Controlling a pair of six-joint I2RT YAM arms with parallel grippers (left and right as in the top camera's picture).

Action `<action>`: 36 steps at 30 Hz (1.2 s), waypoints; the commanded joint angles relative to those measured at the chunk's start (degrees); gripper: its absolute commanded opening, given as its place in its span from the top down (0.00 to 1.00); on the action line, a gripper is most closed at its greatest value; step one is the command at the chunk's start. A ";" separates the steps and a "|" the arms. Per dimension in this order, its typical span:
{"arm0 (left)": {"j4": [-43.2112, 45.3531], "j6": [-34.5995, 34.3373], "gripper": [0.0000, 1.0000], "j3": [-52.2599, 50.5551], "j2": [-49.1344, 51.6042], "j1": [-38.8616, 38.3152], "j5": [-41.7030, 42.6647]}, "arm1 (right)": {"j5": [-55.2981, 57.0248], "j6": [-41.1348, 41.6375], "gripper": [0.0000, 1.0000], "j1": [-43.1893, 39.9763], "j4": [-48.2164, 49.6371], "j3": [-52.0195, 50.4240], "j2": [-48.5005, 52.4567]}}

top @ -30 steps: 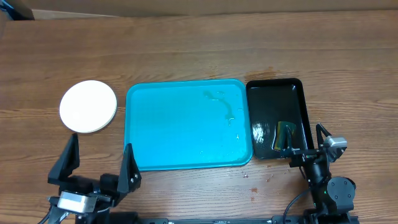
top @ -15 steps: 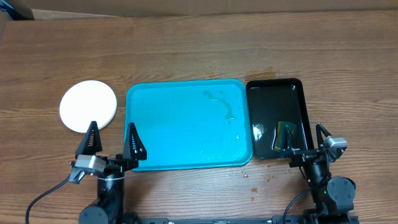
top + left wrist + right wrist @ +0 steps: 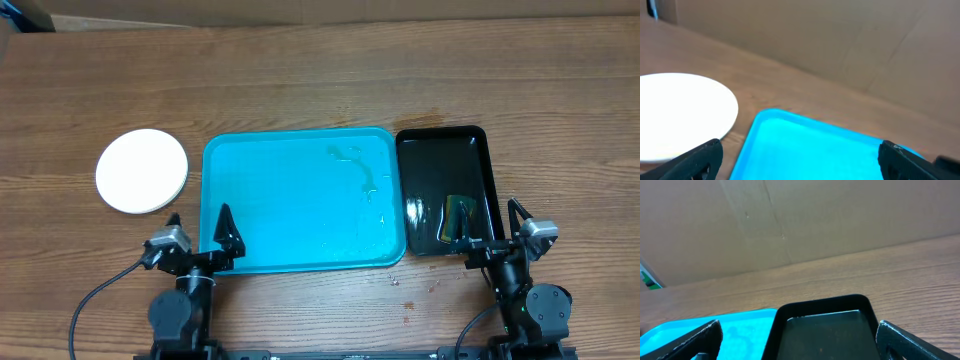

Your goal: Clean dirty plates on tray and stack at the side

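A round white plate (image 3: 142, 170) lies on the wood left of the tray; its rim looks layered, as of stacked plates. It also shows at the left of the left wrist view as a white plate (image 3: 680, 112). The turquoise tray (image 3: 290, 210) holds no plates, only faint wet smears near its far right. My left gripper (image 3: 198, 230) stands open at the tray's front left corner, holding nothing; between its fingers (image 3: 696, 161) the tray's far left corner shows, with the table and the wall beyond. My right gripper (image 3: 490, 228) is open and empty at the front of the black tray.
A narrow glossy black tray (image 3: 440, 160) touches the turquoise tray's right side, with a small yellow-green piece (image 3: 460, 213) in its near end. In the right wrist view the black tray (image 3: 825, 330) lies ahead. A cardboard wall (image 3: 800, 220) stands behind the table.
My left gripper has moved right and down, from the table's front left to the tray's front left corner. The right arm has not moved.
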 commanded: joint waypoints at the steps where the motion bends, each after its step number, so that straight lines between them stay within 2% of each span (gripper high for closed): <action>1: -0.02 8.79 0.00 -0.20 -0.72 -0.04 1.60 | -0.11 -0.24 0.00 -0.22 0.46 -0.59 -0.63; 3: -0.04 13.40 0.00 -0.20 -0.72 -0.04 2.14 | -0.11 -0.22 0.00 -0.22 0.46 -0.59 -0.63; 5: -0.04 15.10 0.00 -0.20 -0.72 -0.04 2.01 | -0.11 -0.24 0.00 -0.22 0.46 -0.59 -0.63; 36: -0.04 15.04 0.00 -0.20 -0.68 -0.04 1.99 | -0.11 -0.24 0.00 -0.22 0.46 -0.59 -0.63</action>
